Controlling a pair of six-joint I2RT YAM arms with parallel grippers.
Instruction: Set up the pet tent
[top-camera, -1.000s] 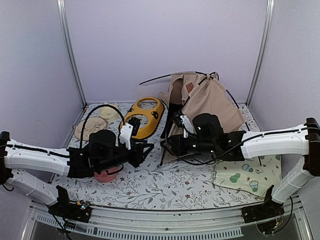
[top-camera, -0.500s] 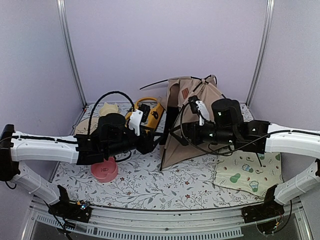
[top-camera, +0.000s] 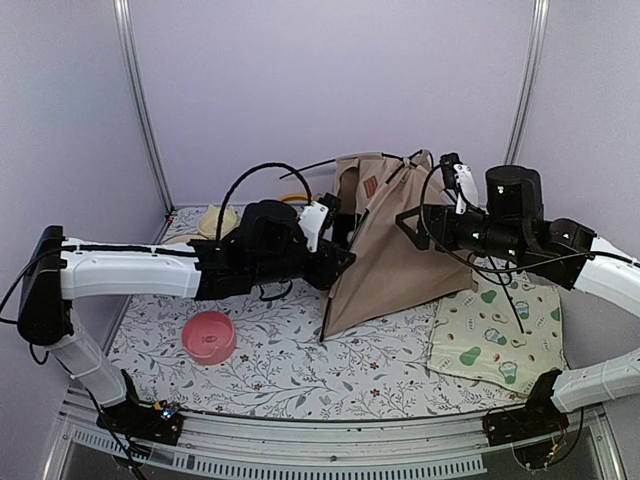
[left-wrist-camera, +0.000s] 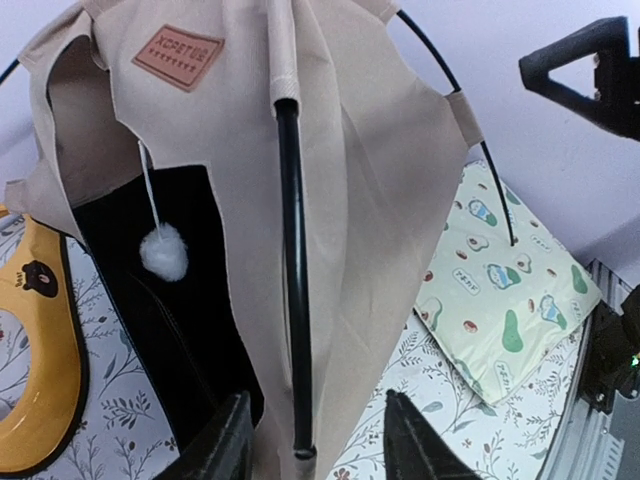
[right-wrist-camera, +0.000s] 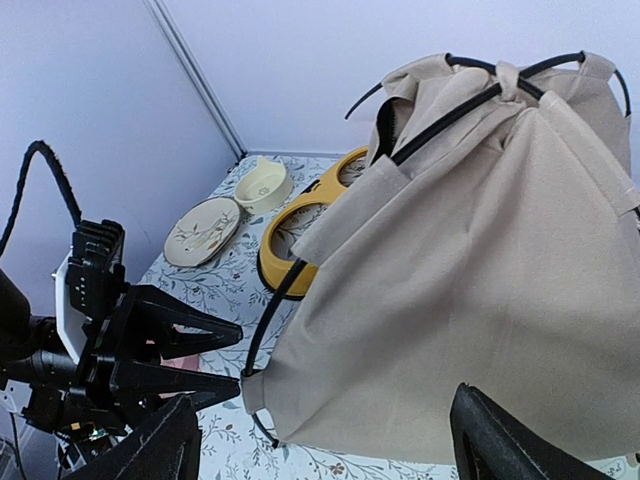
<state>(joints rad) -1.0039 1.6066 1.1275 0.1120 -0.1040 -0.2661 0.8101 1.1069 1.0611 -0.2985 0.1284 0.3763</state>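
Both arms reach out level over the table (top-camera: 300, 372) toward the pet tent (top-camera: 400, 255) at back centre. The left gripper (top-camera: 345, 260) is partly open (black pole (left-wrist-camera: 292, 250) end between its fingers, apparently untouched). The right gripper (top-camera: 404, 226) gapes wide, empty. The tent stands upright, peak up, doorway facing left.

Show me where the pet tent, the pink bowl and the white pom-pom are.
pet tent (top-camera: 395, 255), top view, on its tan front panel.
pink bowl (top-camera: 208, 338), top view, on its hollow middle.
white pom-pom (left-wrist-camera: 163, 250), left wrist view, on the ball itself.
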